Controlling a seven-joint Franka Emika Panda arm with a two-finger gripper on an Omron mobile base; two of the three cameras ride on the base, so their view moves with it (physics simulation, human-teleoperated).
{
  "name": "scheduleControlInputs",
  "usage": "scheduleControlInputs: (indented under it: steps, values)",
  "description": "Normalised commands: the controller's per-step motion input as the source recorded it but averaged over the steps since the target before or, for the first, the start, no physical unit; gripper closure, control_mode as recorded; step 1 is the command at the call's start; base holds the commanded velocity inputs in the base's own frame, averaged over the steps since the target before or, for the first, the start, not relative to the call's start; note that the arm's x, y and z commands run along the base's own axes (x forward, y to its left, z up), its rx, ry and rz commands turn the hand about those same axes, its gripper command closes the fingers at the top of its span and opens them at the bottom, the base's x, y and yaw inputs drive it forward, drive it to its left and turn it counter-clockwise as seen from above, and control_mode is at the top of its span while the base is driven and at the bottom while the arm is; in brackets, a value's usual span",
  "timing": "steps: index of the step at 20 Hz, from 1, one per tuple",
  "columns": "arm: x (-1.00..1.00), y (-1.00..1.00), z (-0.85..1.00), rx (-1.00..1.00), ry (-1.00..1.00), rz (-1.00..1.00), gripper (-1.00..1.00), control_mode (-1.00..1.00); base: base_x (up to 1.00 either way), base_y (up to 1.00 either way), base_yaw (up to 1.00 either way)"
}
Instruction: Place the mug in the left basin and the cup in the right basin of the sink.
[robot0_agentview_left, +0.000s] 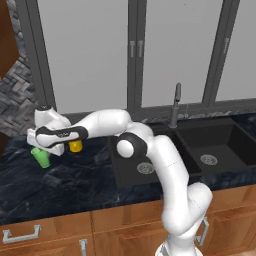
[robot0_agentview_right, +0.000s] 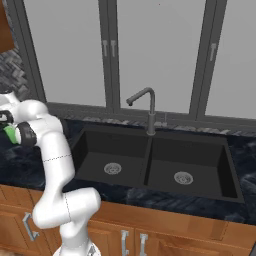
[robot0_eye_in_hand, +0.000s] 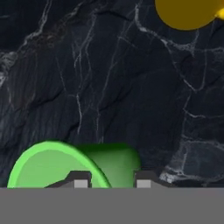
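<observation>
Over the dark marble counter (robot0_agentview_left: 60, 185), the hand (robot0_eye_in_hand: 109, 181) sits at the green cup (robot0_eye_in_hand: 74, 164), fingers narrowed on either side of its rim; whether they grip it I cannot tell.

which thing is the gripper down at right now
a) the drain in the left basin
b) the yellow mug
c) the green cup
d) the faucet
c, in the hand view the gripper has its fingertips on either side of the green cup on the counter, while the yellow mug sits apart at the top edge of that view.
</observation>
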Motion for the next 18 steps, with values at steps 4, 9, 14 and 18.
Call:
scheduleControlInputs:
  steps: [4, 9, 14, 18]
  values:
    - [-0.18, -0.18, 0.02, 0.00, 0.11, -0.06, 1.00, -1.00, 0.00, 0.00, 0.00]
    - [-0.23, -0.35, 0.11, 0.00, 0.13, -0.05, 1.00, -1.00, 0.00, 0.00, 0.00]
    - [-0.33, -0.46, 0.13, 0.00, 0.02, -0.01, 1.00, -1.00, 0.00, 0.00, 0.00]
    - [-0.37, -0.47, 0.18, 0.00, 0.00, -0.02, 1.00, -1.00, 0.00, 0.00, 0.00]
